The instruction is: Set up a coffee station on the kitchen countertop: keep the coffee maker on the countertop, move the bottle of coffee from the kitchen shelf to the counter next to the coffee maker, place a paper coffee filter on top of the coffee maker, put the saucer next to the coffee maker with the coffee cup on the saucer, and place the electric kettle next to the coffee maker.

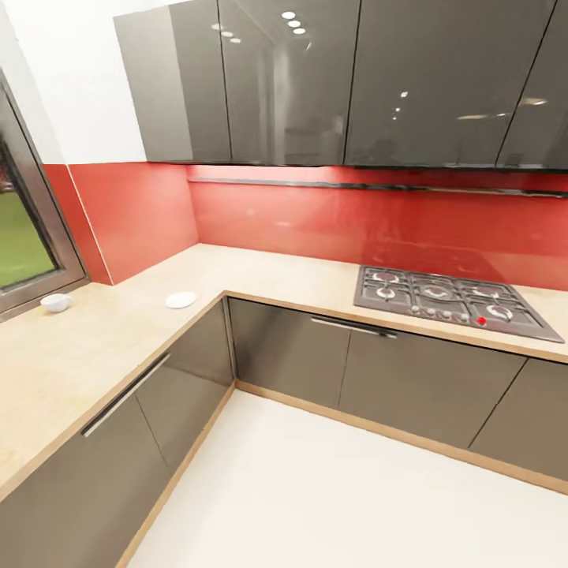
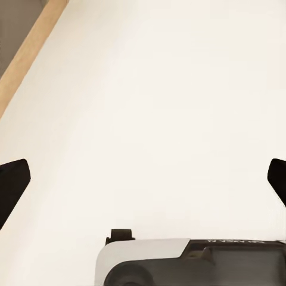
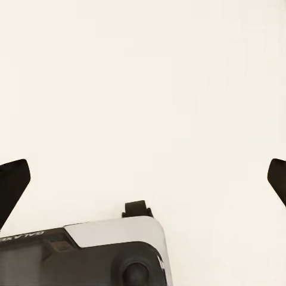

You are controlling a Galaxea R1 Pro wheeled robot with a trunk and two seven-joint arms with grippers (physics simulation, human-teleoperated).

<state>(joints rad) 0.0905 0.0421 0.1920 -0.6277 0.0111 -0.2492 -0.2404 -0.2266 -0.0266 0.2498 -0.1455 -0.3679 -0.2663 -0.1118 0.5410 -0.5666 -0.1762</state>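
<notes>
An L-shaped light wood-grain tabletop (image 1: 260, 276) runs from the lower left of the frame along the red backsplash to the right edge, over glossy dark-grey cabinet fronts (image 1: 288, 351). A gas hob (image 1: 450, 300) is set into it at right. The white saucer (image 1: 181, 300) lies near the inner corner, with the coffee cup (image 1: 56, 302) well apart from it by the window at far left, so the pair is not yet stacked. Both wrist views look down at pale floor; the left hand (image 2: 143, 179) and right hand (image 3: 143, 179) are spread wide and empty, probably carried clear for travel.
</notes>
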